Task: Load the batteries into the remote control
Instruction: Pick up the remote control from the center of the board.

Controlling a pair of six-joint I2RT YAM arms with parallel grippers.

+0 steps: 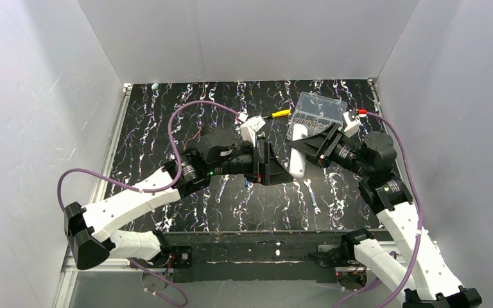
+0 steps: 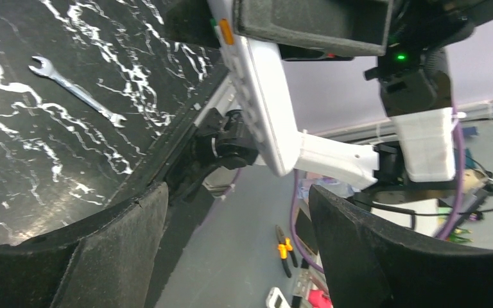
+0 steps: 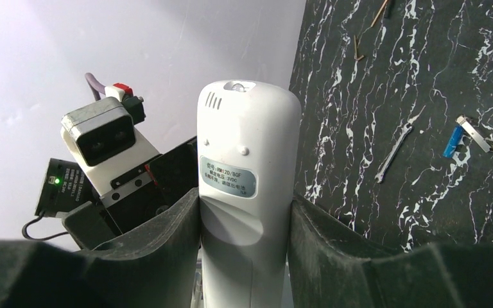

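My right gripper is shut on the white remote control and holds it above the table, back side with its grey label facing the right wrist camera. The left gripper is open with nothing between its fingers, just left of the remote's free end. One small blue battery lies on the table by a small silvery piece, partly tucked under the left gripper in the top view.
A flat silver wrench lies on the black marbled table near its front. A clear compartment box and a yellow-handled screwdriver sit at the back. White walls enclose the table.
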